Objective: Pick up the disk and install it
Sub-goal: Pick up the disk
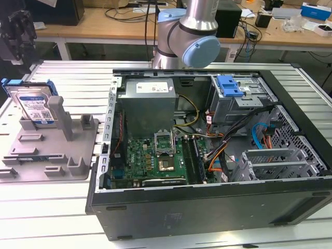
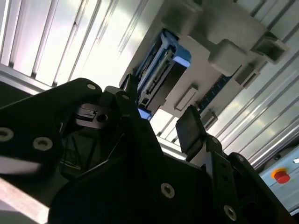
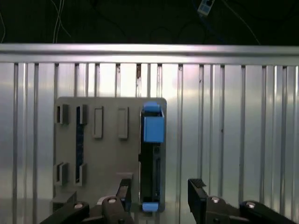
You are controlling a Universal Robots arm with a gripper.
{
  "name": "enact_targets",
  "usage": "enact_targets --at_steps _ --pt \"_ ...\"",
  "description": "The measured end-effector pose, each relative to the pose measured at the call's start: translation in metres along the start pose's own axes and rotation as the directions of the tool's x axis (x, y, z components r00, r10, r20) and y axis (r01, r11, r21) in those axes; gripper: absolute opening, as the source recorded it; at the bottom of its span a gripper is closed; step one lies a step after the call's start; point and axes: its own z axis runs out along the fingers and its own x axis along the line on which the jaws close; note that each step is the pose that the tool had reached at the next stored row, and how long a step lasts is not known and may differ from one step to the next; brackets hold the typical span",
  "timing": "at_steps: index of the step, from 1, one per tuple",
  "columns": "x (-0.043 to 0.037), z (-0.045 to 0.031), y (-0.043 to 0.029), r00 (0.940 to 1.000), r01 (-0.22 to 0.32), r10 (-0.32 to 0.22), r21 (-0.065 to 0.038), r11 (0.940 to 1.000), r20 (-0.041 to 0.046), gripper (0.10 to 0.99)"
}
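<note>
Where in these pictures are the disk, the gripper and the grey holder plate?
the disk (image 1: 37, 109): exterior view, on its white-and-blue label.
the gripper (image 3: 160, 186): first wrist view, midway between its open fingertips.
the grey holder plate (image 1: 57, 150): exterior view, on a bare flat part of it.

My gripper (image 3: 160, 187): matt black, smooth, plastic-looking, with bright metal screw heads.

Disk (image 1: 35, 106): silver metal face, slightly glossy paper label, blue plastic frame.

Fixture (image 1: 52, 153): matt grey plastic, smooth.

Table (image 1: 67, 78): ribbed bare metal with a satin finish, throwing bright glare in both wrist views.

Case (image 1: 207, 207): dark painted metal, matt, with perforated bare sheet metal inside.

Box (image 1: 148, 106): dull grey metal with a white paper sticker.

Latch (image 1: 230, 85): ribbed blue plastic.

My arm (image 1: 199, 21): smooth silver metal with pale blue, faintly glossy plastic caps.

Bench (image 1: 104, 23): pale wood, smooth.
</note>
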Motion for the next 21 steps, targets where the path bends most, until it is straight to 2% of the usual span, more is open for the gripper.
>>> enact_targets --at_steps 3,6,14,21 --pt "-0.0004 0.0047 0.0141 1.0 0.004 -0.004 0.001 1.0 -0.0001 0.6" --pt "0.0005 0.0097 0.0235 0.9999 0.016 -0.016 0.002 0.9999 0.0 0.6" --pt "0.0041 0.0183 0.0267 0.998 0.063 -0.063 0.006 0.998 -0.0009 0.6" --pt "0.0041 0.0242 0.0373 0.9979 0.064 -0.064 0.008 0.9979 -0.001 0.6"
